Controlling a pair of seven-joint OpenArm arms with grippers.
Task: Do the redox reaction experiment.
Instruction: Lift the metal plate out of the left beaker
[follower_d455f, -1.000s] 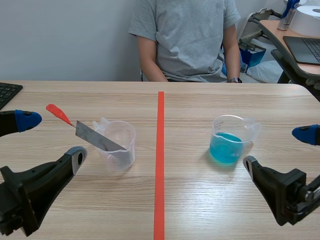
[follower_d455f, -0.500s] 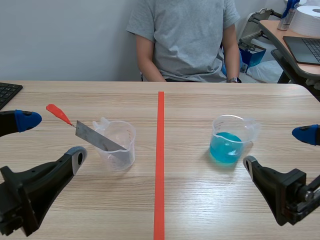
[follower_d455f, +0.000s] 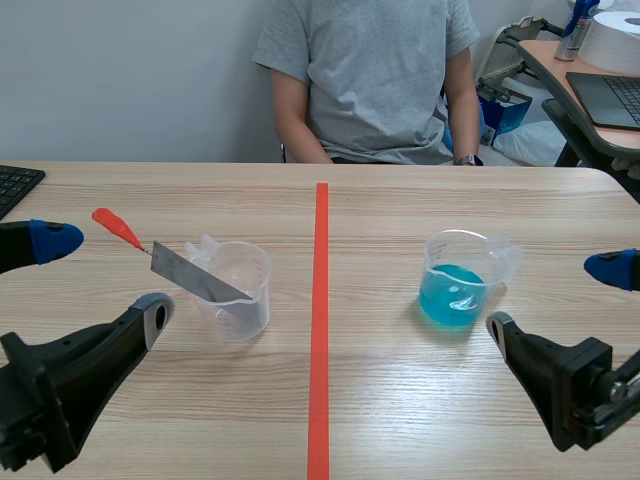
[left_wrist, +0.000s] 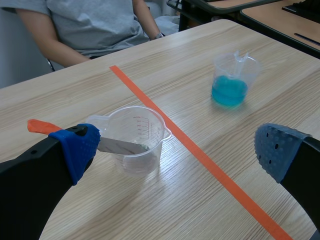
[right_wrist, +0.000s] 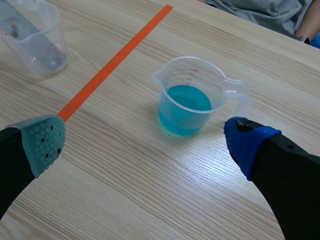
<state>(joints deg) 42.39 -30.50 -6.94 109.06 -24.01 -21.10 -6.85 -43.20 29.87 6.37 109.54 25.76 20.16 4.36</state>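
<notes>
A clear measuring cup (follower_d455f: 237, 288) (left_wrist: 138, 138) (right_wrist: 34, 36) stands left of the red tape line, with a grey metal blade with an orange-red handle (follower_d455f: 170, 259) (left_wrist: 115, 145) leaning in it. Right of the line, a second clear cup holds blue liquid (follower_d455f: 457, 278) (left_wrist: 231, 80) (right_wrist: 188, 99). My left gripper (follower_d455f: 95, 275) (left_wrist: 177, 150) is open near the table's left front, close to the blade cup. On the right side my right gripper (follower_d455f: 560, 297) (right_wrist: 145, 135) is open too, just short of the blue cup. Neither holds anything.
A person in a grey shirt (follower_d455f: 365, 75) sits across the table, hands out of sight. A keyboard corner (follower_d455f: 15, 185) lies at the far left edge. At the back right is a side desk with a laptop (follower_d455f: 610, 95).
</notes>
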